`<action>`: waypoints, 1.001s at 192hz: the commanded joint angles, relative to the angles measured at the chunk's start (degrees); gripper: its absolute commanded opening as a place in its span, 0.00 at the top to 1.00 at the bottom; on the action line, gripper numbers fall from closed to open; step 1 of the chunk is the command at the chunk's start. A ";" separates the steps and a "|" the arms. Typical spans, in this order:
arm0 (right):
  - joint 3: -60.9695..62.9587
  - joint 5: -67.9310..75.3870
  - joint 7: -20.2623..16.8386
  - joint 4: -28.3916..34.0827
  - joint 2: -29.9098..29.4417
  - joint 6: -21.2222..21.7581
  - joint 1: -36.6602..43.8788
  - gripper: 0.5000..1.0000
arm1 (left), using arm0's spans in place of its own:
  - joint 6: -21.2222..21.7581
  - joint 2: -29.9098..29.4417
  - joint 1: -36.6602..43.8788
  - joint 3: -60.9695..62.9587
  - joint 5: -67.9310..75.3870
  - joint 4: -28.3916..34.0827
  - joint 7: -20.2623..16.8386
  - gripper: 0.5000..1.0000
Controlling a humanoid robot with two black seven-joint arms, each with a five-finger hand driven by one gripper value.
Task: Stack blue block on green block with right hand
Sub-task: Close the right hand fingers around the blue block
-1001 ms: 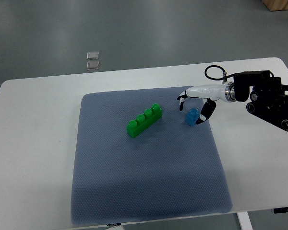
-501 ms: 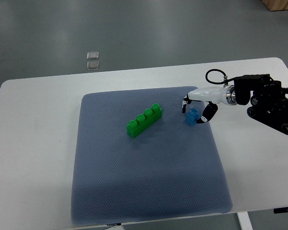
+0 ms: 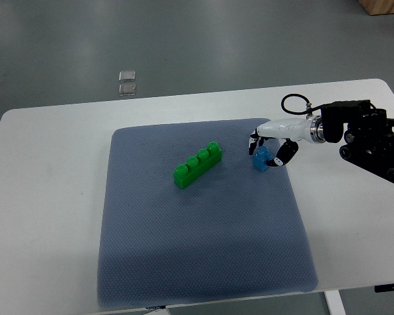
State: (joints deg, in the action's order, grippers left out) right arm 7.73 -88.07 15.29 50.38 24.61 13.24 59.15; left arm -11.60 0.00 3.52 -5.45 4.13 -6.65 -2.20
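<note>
A small blue block [image 3: 261,162] rests on the blue-grey mat [image 3: 203,262], near its right edge. My right hand [image 3: 264,156] comes in from the right and is curled around this block, fingers on its left side and thumb on its right. A long green block [image 3: 198,165] with a row of studs lies diagonally on the mat, about a hand's width to the left of the blue one. The left arm does not show.
The mat covers the middle of a white table [image 3: 46,197]. My dark right forearm [image 3: 371,138] lies over the table's right side. Two small clear squares [image 3: 127,83] lie on the grey floor beyond the far edge.
The right hand's fingers have drawn in from a loose spread around the blue block to a close hold on it. The block has barely shifted on the mat.
</note>
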 commanded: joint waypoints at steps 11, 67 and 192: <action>0.00 0.01 0.00 0.07 -0.08 0.03 0.00 0.54 | 0.00 0.00 0.00 0.00 0.00 -0.03 0.00 0.00; 0.00 -0.43 1.06 0.16 0.00 0.03 0.00 0.61 | 0.00 0.00 0.00 0.00 0.00 -0.03 0.00 0.00; 0.00 -0.52 2.20 0.25 0.27 -0.06 -0.17 0.68 | 0.00 0.00 0.00 0.00 0.00 -0.03 0.00 0.00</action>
State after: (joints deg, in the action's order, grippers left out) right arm 7.73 -88.55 17.38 50.58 24.92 13.19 59.00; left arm -11.60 0.00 3.52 -5.45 4.13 -6.65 -2.20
